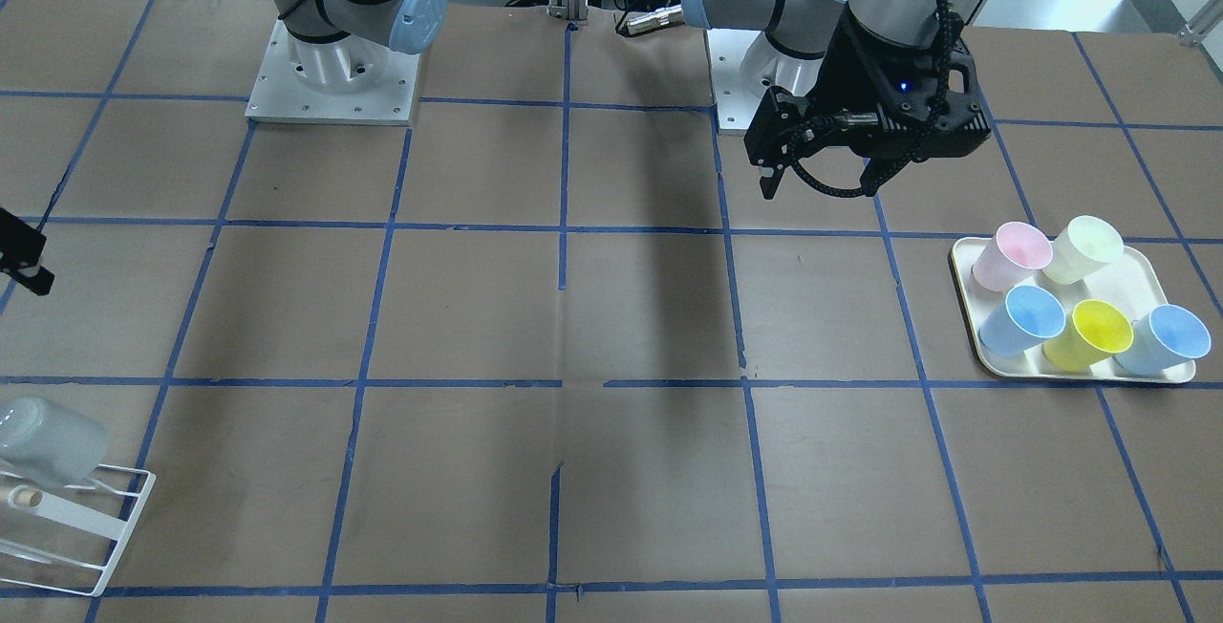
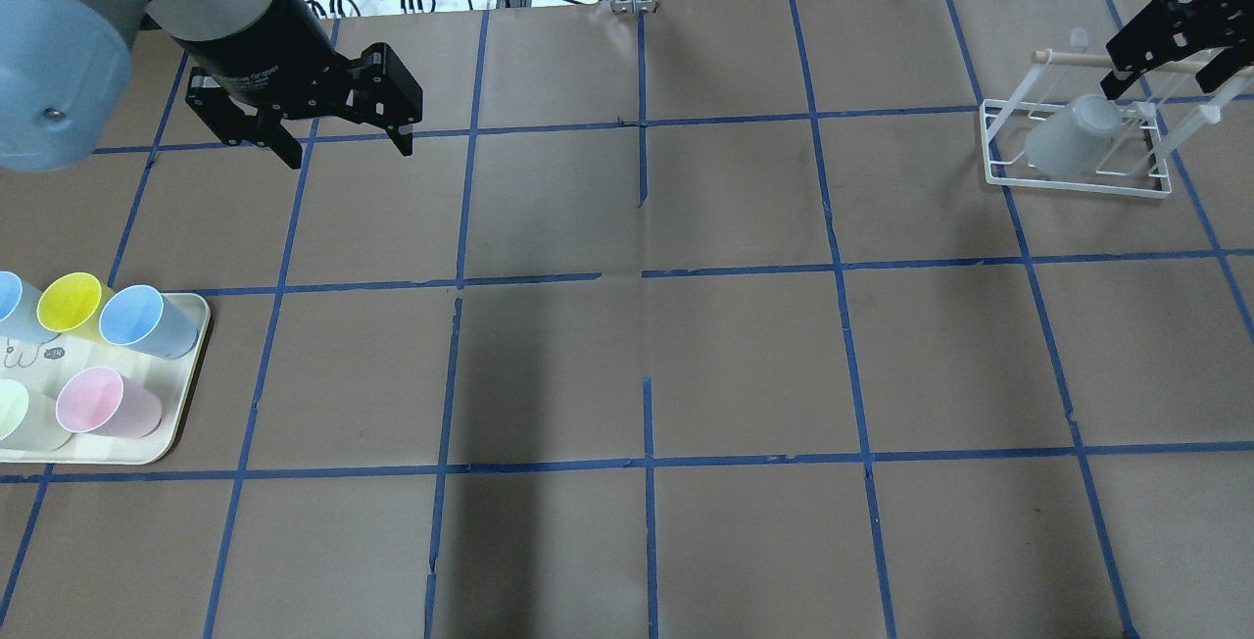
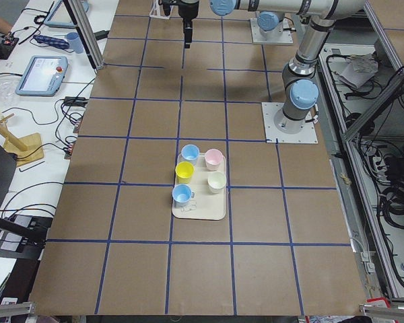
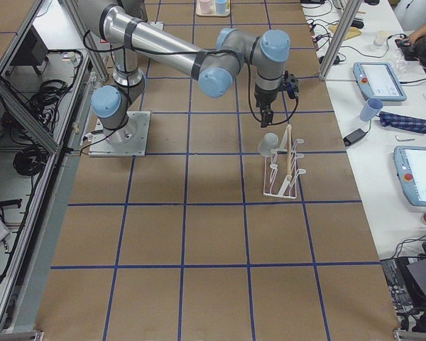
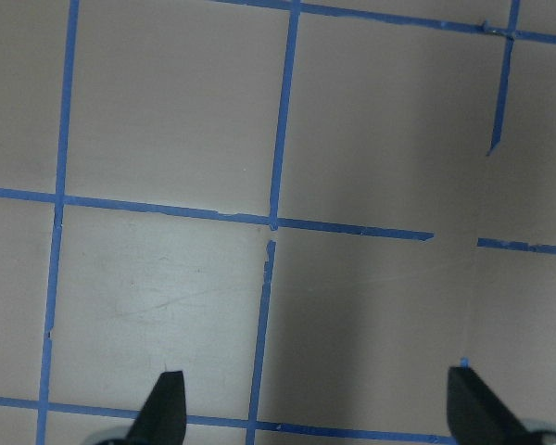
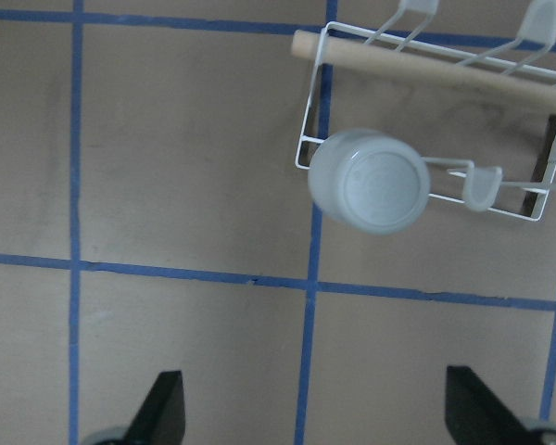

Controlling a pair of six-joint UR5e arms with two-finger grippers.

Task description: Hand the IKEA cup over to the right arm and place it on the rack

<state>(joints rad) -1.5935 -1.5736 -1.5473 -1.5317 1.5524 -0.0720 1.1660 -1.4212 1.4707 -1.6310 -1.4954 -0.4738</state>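
Observation:
The pale grey IKEA cup [image 2: 1073, 134] hangs upside down on a rod of the white wire rack [image 2: 1078, 185] at the table's far right. It also shows in the right wrist view [image 6: 371, 181] and the front view [image 1: 53, 441]. My right gripper [image 2: 1161, 80] hovers above the rack's wooden peg, open and empty, apart from the cup. In the right wrist view the right gripper [image 6: 320, 408] has its fingertips spread wide with the cup beyond them. My left gripper [image 2: 348, 151] is open and empty above bare table at the far left, and the left wrist view [image 5: 320, 413] shows only the taped table.
A cream tray [image 2: 186, 384] at the left edge holds several coloured cups: pink [image 2: 103, 402], yellow [image 2: 73, 304], light blue [image 2: 142, 319] and cream-white [image 1: 1084, 248]. Blue tape lines grid the brown table. The arm bases [image 1: 334, 78] stand at the robot's side.

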